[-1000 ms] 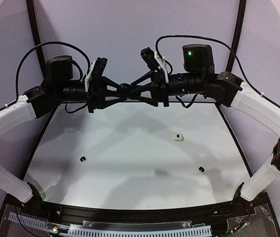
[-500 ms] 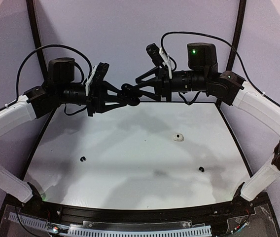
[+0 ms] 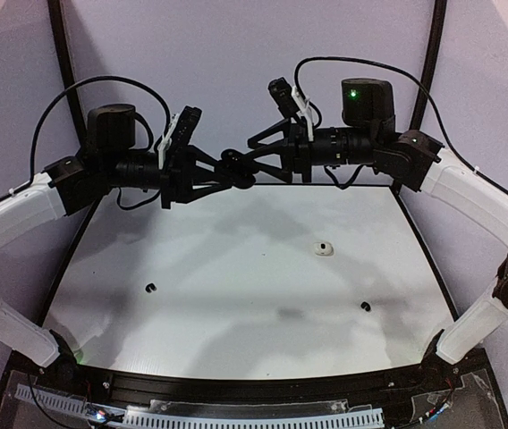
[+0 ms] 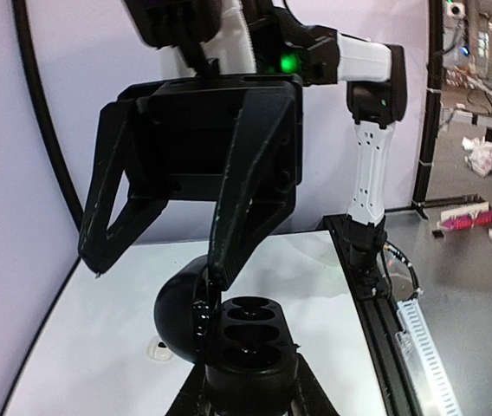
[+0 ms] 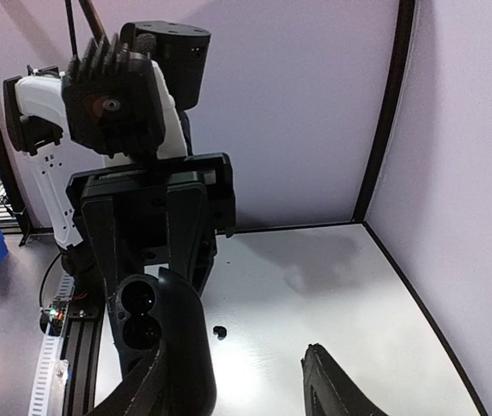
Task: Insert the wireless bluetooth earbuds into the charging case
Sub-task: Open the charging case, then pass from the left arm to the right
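My left gripper (image 3: 223,174) is raised at the back of the table and is shut on a black charging case (image 4: 250,334). The case's rounded lid (image 4: 177,316) is swung open to the side, and its two sockets look empty. My right gripper (image 3: 243,163) faces it, open, and one fingertip (image 4: 214,273) touches the lid by the hinge. In the right wrist view the case (image 5: 138,316) and lid (image 5: 185,347) sit by the left finger, with the right finger (image 5: 328,386) far apart. Two black earbuds (image 3: 151,288) (image 3: 365,306) lie on the table; one also shows in the right wrist view (image 5: 220,332).
A small white piece with a dark spot (image 3: 324,248) lies right of the table's middle and also shows in the left wrist view (image 4: 156,348). The white table (image 3: 236,331) has black posts at the back corners and a black rail along the front edge (image 3: 254,389).
My right gripper has rolled and risen a little at the case. My left gripper has tilted slightly downward with the case. Both have barely moved in the last half second. The earbuds on the table are unmoved.
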{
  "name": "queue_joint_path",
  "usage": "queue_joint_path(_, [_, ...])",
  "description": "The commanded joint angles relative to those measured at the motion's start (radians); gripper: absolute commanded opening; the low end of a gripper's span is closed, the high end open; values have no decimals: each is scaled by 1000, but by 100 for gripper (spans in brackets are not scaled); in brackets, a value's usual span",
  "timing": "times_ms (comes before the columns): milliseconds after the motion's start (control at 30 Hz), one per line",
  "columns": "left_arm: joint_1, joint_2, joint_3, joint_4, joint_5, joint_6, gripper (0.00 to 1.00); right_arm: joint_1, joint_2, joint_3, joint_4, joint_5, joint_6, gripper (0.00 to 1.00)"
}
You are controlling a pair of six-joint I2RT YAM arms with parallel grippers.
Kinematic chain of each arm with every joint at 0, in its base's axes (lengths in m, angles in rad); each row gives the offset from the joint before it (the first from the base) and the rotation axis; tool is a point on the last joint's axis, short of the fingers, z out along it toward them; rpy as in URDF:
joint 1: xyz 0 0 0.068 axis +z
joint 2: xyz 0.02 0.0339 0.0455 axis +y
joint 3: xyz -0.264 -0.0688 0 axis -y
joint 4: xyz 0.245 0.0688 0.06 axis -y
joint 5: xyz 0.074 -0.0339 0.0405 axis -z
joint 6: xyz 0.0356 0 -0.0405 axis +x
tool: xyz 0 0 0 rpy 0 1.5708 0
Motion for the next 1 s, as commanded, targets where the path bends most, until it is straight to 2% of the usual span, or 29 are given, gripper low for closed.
queue_joint_path(0, [-6, -13, -47, 59, -37, -143, 1, -12, 14, 11, 22, -18, 25, 51])
queue_joint_path(200, [-6, -25, -71, 105, -5, -173, 1, -11, 30, 22, -13, 6, 32, 51])
queue_joint_path(400, [-5, -23, -103, 158, -5, -259, 1, -12, 11, 6, 13, -59, 32, 52])
queue_joint_path(500, [-6, -36, -126, 214, -2, -262, 1, -12, 14, 4, -13, -64, 31, 49])
queue_joint_path(800, [-6, -81, -191, 327, -10, -263, 1, -12, 1, -34, -29, -70, 36, 48])
queue_joint_path(867, [-6, -84, -197, 338, -4, -262, 1, -12, 6, -33, -39, -74, 36, 46])
queue_joint_path(967, [-6, -89, -207, 353, 13, -245, 1, -12, 8, -30, -39, -85, 36, 35])
